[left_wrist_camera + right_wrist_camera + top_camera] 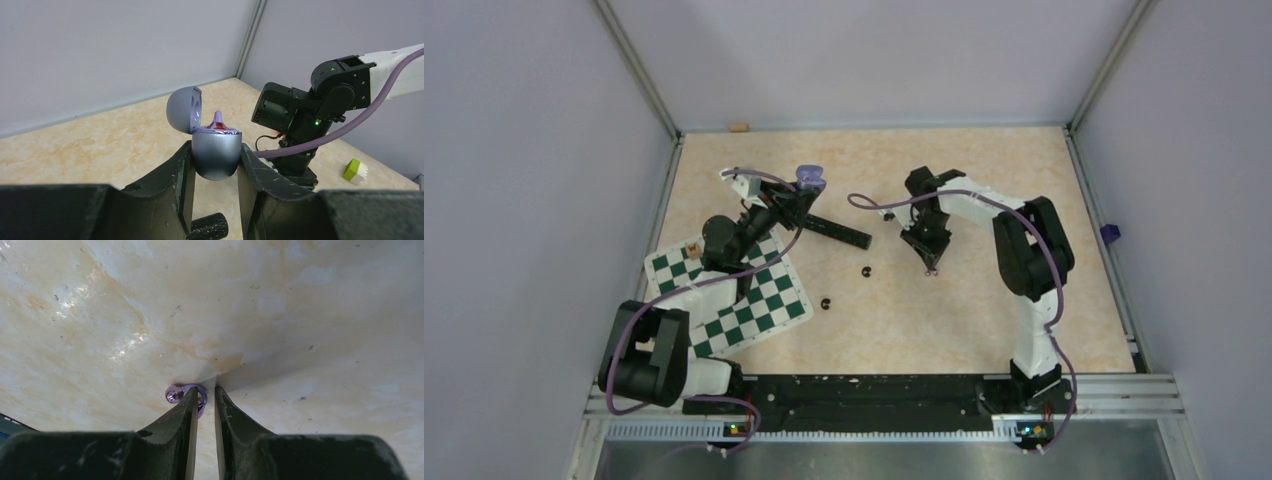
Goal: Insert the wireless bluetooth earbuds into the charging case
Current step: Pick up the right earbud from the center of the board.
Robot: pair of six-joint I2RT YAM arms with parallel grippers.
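L gripper (pixel 215 147) clamped on open charging case (pixel 215 157) | R gripper (pixel 206 390) tips nearly closed at purple earbud (pixel 175 393), grip unclear

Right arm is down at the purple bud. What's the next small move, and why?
Probably finish closing the jaws of the right gripper on the purple earbud: the jaws stand nearly together, though most of the bud sits outside one finger, so the grasp looks off-centre.
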